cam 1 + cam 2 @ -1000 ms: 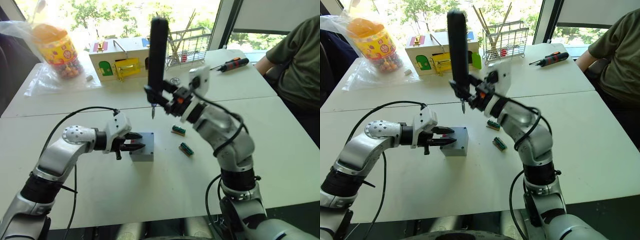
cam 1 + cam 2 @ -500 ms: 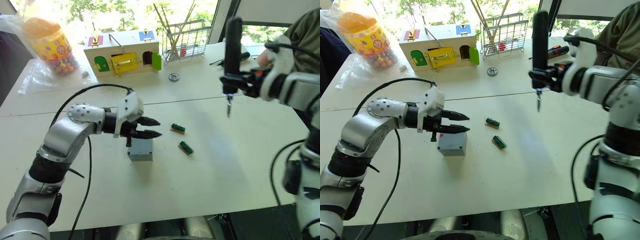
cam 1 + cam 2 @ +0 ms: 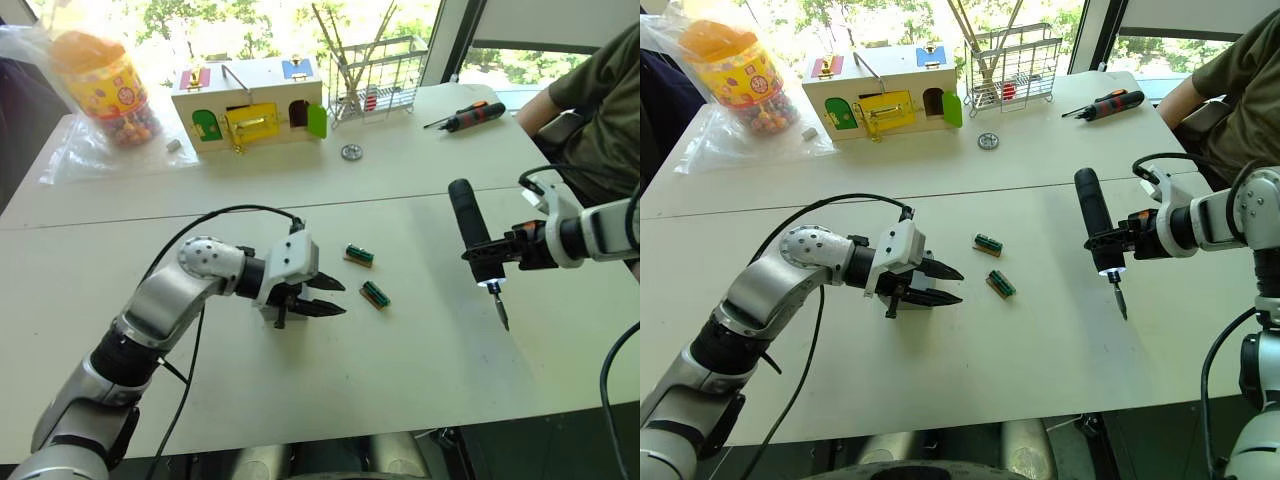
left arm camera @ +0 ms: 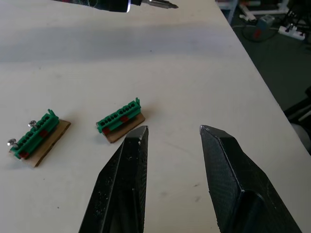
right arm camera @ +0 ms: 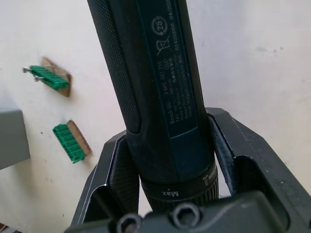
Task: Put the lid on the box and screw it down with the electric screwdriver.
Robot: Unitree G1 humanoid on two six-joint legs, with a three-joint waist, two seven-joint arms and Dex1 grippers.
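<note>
While the right tool (image 3: 492, 262) is clamped round the lower end of the electric screwdriver (image 3: 468, 222), the bit points down and a little outward over bare desk (image 3: 330, 400), well apart from the box (image 5: 10, 138). The left tool (image 4: 170, 131) is spread fairly wide with nothing in it, low over the desk, its tips aimed toward the two green terminal blocks (image 3: 374, 294). The box sits just behind it, mostly hidden by that wrist, so I can't tell if the lid is seated. Compared with a second ago, the screwdriver is no longer standing upright right above the box: it's swung way out to the right side and dropped lower, and the left tool has let go of the box edge and slid past it. My guess is the driving is paused or done. If screws are left, the bit needs to come back upright over a corner hole with the left tool steadying the box again.
</note>
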